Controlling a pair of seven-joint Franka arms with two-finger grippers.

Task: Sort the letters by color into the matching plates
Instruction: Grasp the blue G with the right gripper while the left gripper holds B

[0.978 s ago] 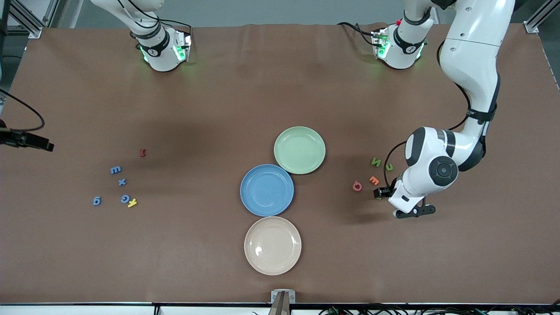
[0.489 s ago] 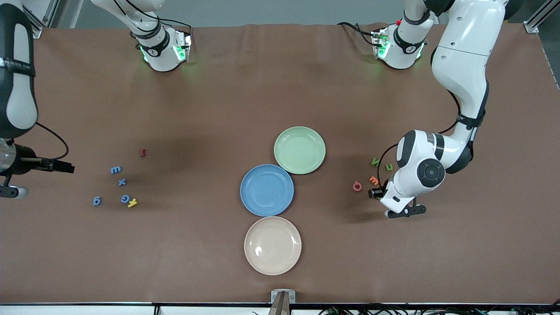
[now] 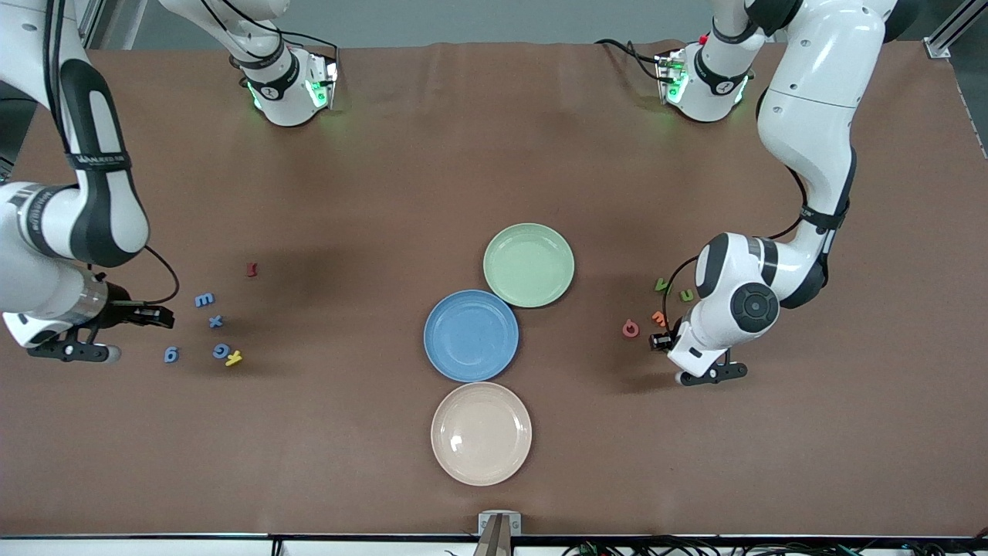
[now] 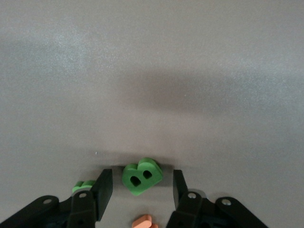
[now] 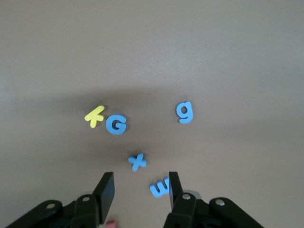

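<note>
The left gripper [image 4: 139,190], near the left arm's table edge, straddles a green foam letter B [image 4: 142,176], fingers wide, gripping nothing; centre before pinching. The right gripper [image 5: 137,192] hangs open and empty over the blue foam letters [image 5: 116,125].

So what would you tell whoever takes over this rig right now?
Left gripper: open, down at the table with a green letter between its fingers, not yet gripped, near the left arm's end.
Right gripper: open, over the blue letters near the right arm's end, holding nothing.
Green plate and blue plate sit mid-table, touching, with no letters in them; the cream plate lies nearer the front camera.
Done: nothing sorted yet.
Left: every blue and green letter still goes into its matching plate; leave the yellow, red, orange and pink ones.
</note>
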